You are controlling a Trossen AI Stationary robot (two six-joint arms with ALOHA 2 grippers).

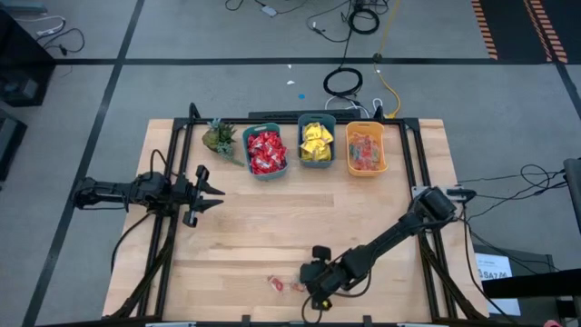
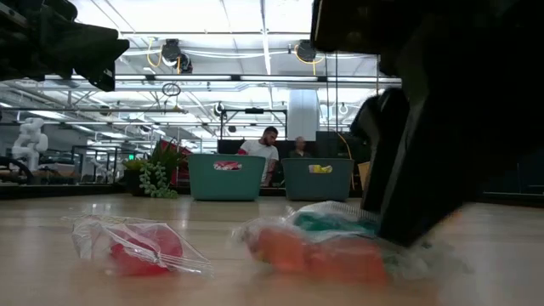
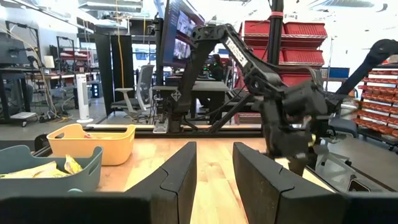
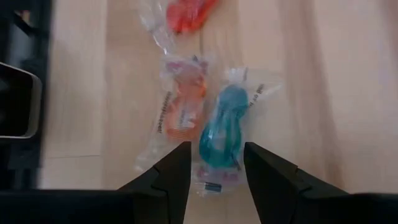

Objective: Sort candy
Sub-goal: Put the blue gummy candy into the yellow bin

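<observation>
Across the wooden desk (image 1: pixel 272 227), your right gripper (image 4: pixel 216 163) hovers with fingers partly open and empty astride the teal candy (image 4: pixel 221 132) at the near edge, so lower, close, and carry it binward; left gripper (image 1: pixel 201 193) waits half-open.

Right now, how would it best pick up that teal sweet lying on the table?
Probably from straight above, pinching the teal sweet across its narrow middle. It lies flat and elongated, with the right gripper open astride its end; an orange sweet lies close beside it.

In the low view the right hand (image 2: pixel 425 153) is a dark blur hiding part of the teal candy (image 2: pixel 327 223). The red candy (image 4: pixel 186 14) is cut off in the right wrist view.
</observation>
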